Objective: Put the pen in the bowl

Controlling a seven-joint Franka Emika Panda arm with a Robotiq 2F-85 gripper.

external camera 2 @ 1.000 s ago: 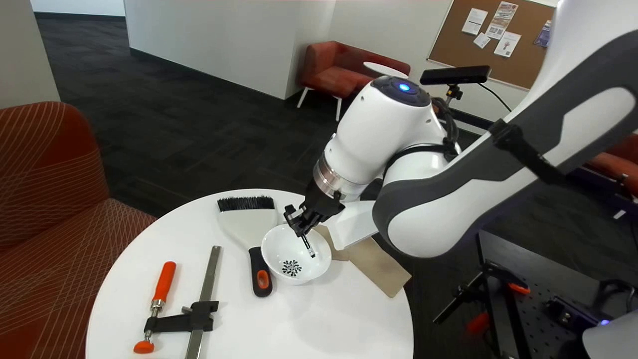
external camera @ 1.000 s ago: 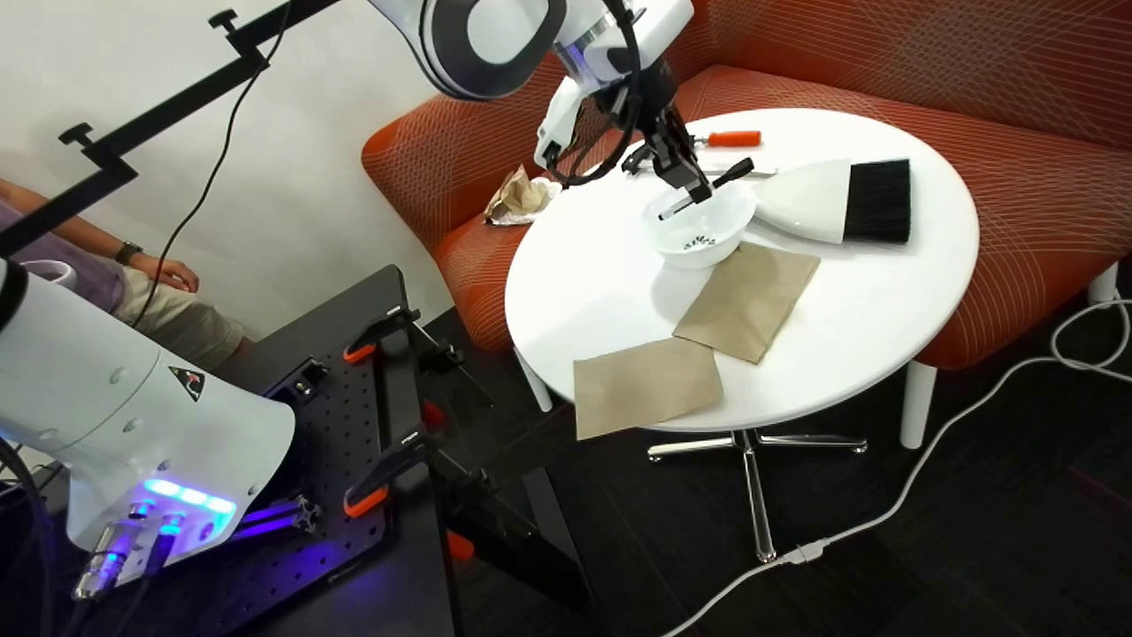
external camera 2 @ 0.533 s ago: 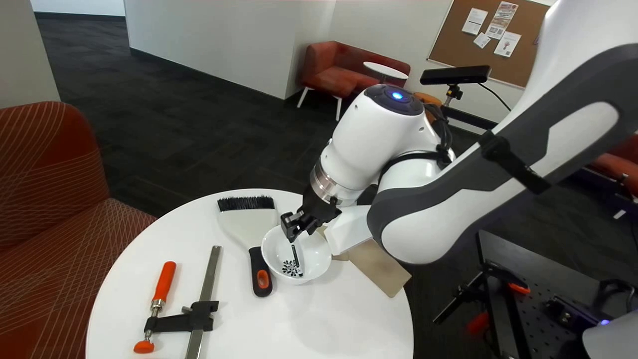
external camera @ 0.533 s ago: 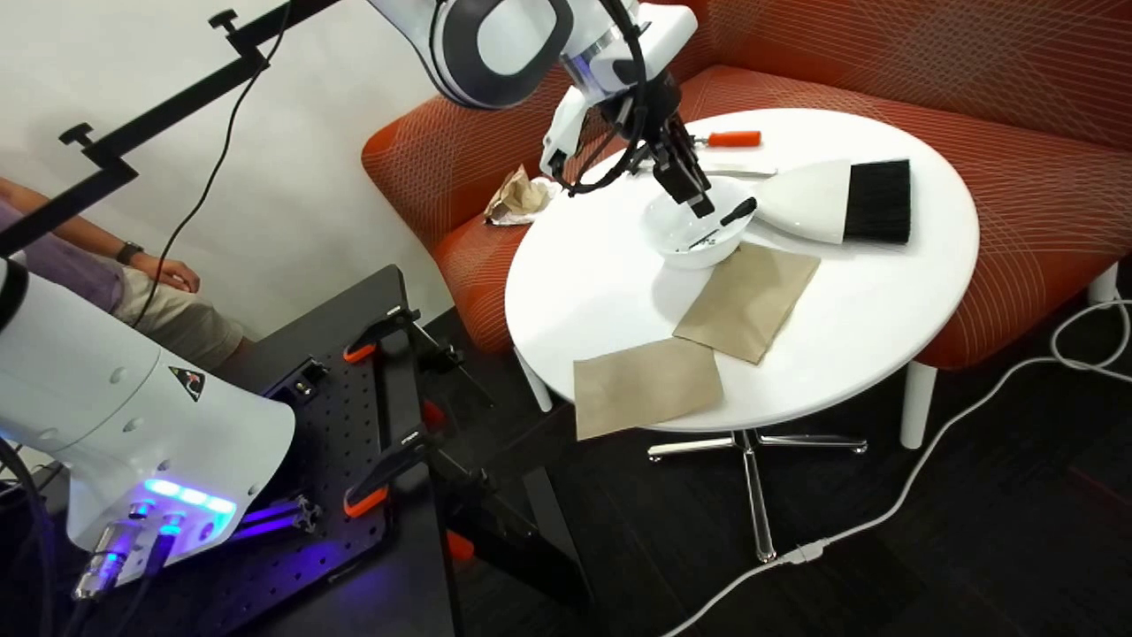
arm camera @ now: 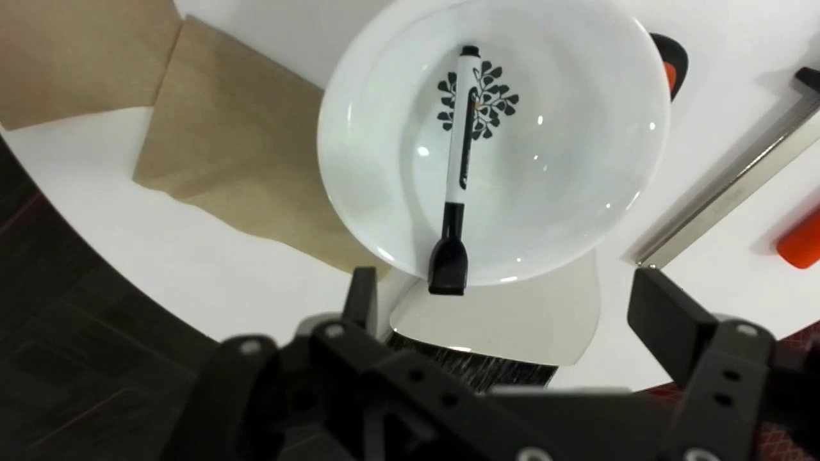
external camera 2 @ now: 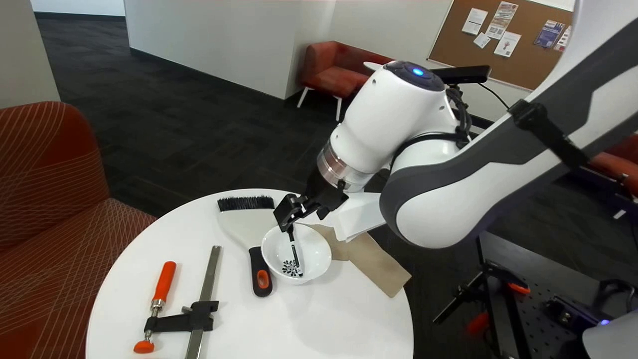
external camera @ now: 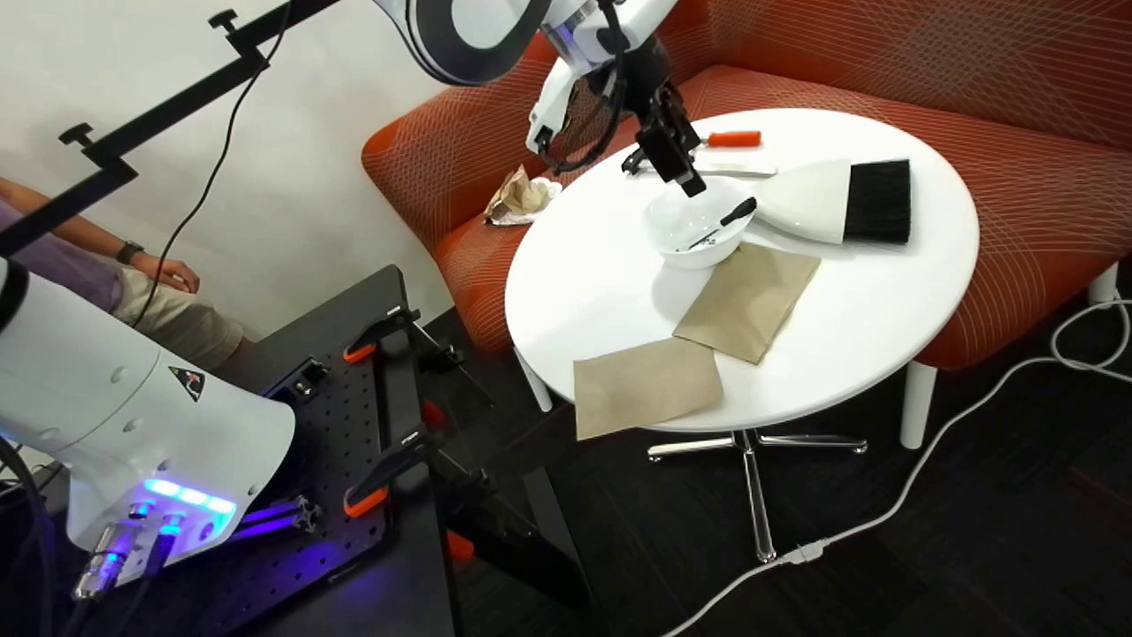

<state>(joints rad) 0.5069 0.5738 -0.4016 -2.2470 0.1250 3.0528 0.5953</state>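
Observation:
The pen [arm camera: 462,147], white-barrelled with a black cap, lies inside the white bowl [arm camera: 576,166]. Its lower end rests near the dark leaf pattern on the bottom, while the wide black cap end leans on the rim and sticks out a little past it. Both exterior views show the pen [external camera: 741,211] [external camera 2: 295,254] slanting in the bowl [external camera: 669,221] [external camera 2: 315,249]. Above the bowl, my gripper [arm camera: 506,298] stands wide open with nothing between its fingers. The gripper [external camera: 685,188] is apart from the pen in an exterior view.
A white brush with black bristles [external camera: 877,202] lies beside the bowl on the round white table [external camera 2: 344,319]. Brown napkins [external camera: 750,296] lie under and near the bowl's other side. A clamp with an orange handle [external camera 2: 164,281] rests farther along the table.
One second ago my gripper was shut on the pen, holding it over the bowl. The jaws opened, the pen dropped into the bowl, and the gripper has since risen slightly.

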